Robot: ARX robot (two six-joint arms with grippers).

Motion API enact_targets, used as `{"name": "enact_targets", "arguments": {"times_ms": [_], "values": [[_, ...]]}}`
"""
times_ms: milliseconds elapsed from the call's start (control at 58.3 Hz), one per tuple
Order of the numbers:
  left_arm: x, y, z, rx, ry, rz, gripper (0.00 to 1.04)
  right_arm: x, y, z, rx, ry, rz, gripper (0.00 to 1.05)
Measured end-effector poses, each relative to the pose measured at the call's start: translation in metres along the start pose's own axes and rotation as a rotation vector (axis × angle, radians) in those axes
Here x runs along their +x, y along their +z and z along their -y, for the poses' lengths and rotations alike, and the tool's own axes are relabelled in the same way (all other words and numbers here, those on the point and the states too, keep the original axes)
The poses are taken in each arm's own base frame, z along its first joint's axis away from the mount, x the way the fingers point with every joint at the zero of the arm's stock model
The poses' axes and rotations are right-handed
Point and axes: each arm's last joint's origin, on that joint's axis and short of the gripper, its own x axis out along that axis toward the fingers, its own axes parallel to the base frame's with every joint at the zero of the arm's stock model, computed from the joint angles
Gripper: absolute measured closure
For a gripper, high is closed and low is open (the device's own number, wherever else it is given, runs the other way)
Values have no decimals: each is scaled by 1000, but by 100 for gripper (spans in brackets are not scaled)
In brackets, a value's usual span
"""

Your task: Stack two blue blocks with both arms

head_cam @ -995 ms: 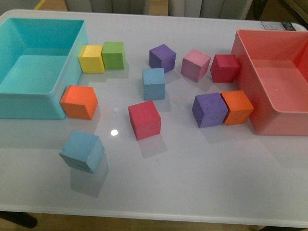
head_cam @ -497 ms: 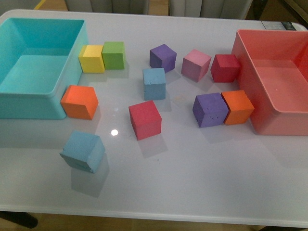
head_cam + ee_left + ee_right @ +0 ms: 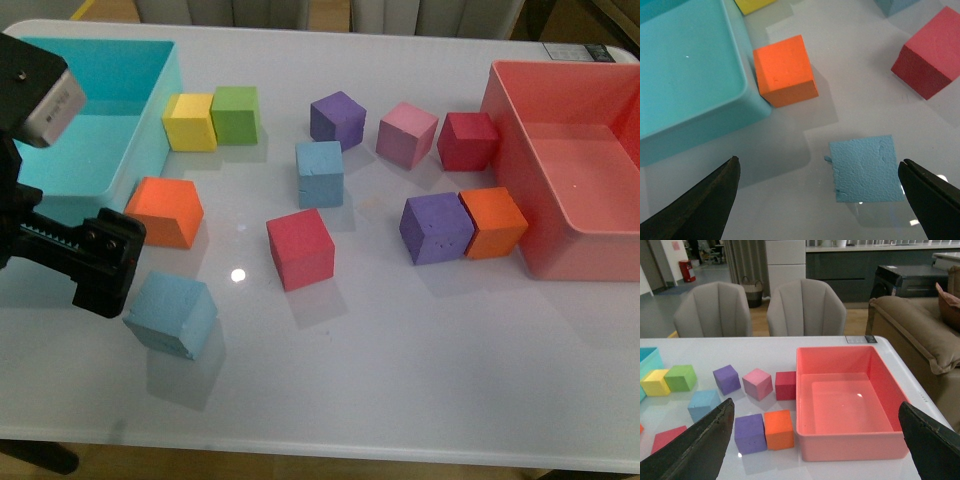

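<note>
Black left arm [image 3: 95, 262] is new in front view vs 0.5 s ago. Its fingers [image 3: 700, 205] stand apart over the near blue block [image 3: 171, 314], lying on the table [image 3: 400, 350] near the turquoise bin [image 3: 168, 100]; 2nd blue block [image 3: 320, 173] sits mid-table. Probably the pick-up begins.

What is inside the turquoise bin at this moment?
Nothing shows: the visible floor of the turquoise bin is bare in the front and left wrist views. The left arm covers the bin's left part in the front view, so that area is unchecked.
</note>
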Motion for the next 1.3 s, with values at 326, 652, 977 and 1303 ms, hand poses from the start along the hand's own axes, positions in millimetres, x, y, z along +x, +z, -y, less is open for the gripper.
{"name": "enact_targets", "arguments": {"times_ms": [326,652,977,1303], "values": [[26,-2,2,17,-130,-42,9,0,0,0,0,0,0,9],[45,-13,0,-4,-161,-108,9,0,0,0,0,0,0,9],[56,-22,1,-40,-182,-150,9,0,0,0,0,0,0,9],[66,-30,9,-68,-196,-190,9,0,0,0,0,0,0,9]]}}
